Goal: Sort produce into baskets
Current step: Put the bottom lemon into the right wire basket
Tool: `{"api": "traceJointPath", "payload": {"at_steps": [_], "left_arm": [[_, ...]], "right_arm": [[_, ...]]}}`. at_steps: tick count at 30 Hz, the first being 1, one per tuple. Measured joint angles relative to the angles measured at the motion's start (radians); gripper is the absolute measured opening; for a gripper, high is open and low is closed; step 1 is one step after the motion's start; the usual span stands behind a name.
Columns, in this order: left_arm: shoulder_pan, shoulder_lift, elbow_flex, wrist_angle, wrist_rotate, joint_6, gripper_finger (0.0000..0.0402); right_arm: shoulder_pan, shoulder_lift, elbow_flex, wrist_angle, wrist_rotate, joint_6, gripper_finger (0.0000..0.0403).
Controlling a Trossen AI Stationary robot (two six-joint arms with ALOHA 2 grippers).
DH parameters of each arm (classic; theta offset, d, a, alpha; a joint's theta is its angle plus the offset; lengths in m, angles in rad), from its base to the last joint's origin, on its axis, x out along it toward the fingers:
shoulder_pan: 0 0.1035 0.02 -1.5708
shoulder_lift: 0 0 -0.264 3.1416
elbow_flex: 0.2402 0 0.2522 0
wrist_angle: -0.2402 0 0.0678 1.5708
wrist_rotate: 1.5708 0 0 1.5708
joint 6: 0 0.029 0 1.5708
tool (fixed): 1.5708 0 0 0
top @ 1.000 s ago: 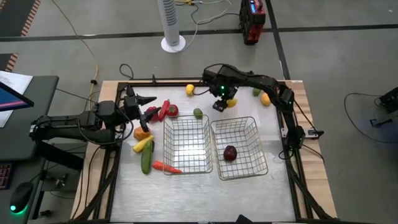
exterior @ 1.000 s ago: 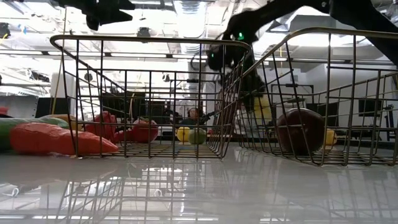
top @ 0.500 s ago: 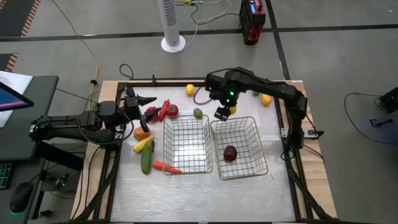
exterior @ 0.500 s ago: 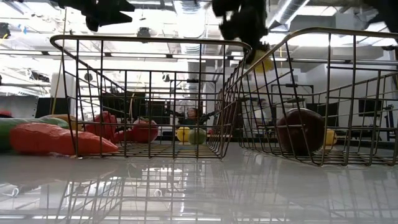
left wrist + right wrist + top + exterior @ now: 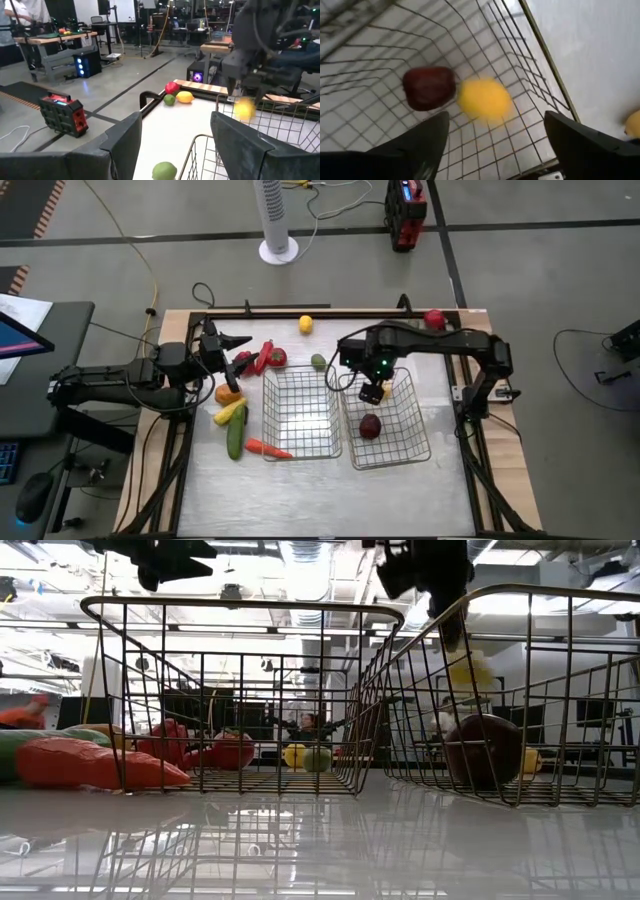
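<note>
My right gripper (image 5: pixel 372 388) is open above the far part of the right wire basket (image 5: pixel 425 425). A yellow lemon (image 5: pixel 485 99) is blurred in mid-air below its fingers, inside the basket walls; it also shows in the low view (image 5: pixel 468 670). A dark plum (image 5: pixel 428 87) lies on the basket floor. The left wire basket (image 5: pixel 265 415) holds nothing. My left gripper (image 5: pixel 238 352) is open and empty, above the red peppers (image 5: pixel 268 357) left of that basket.
A carrot (image 5: pixel 268 448), a cucumber (image 5: pixel 235 438) and yellow and orange pieces (image 5: pixel 230 410) lie left of the left basket. A lime (image 5: pixel 318 362) and a lemon (image 5: pixel 306 324) lie at the far side, and more pieces (image 5: pixel 177 95) at the far right corner.
My right gripper has carried the lemon from the table's far side toward the near edge, over the right basket's far rim. The lemon was up at the fingers half a second ago; now it is below them and falling into the basket.
</note>
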Motion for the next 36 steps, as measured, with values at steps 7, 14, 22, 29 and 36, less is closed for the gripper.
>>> {"api": "traceJointPath", "payload": {"at_steps": [7, 14, 22, 29, 36], "left_arm": [[0.0, 0.0, 0.0, 0.0, 0.0, -0.003, 0.0224], [0.0, 0.0, 0.0, -0.012, 0.001, -0.003, 0.0224], [0.0, 0.0, 0.0, -0.012, 0.001, -0.003, 0.0224], [0.0, 0.0, 0.0, 0.003, 0.0, -0.003, 0.0224], [0.0, 0.0, 0.0, -0.009, 0.0, -0.003, 0.0224]], "right_arm": [[-0.083, -0.02, -0.016, -0.014, 0.131, -0.054, 0.0397], [-0.304, -0.141, -0.104, 0.071, 0.188, -0.099, 0.0379], [-0.635, -0.284, -0.476, 0.333, 0.188, -0.135, 0.0377], [-0.805, -0.244, -0.603, 0.473, 0.276, -0.183, 0.0377], [-0.824, -0.141, -0.601, 0.523, 0.306, -0.187, 0.0376]]}}
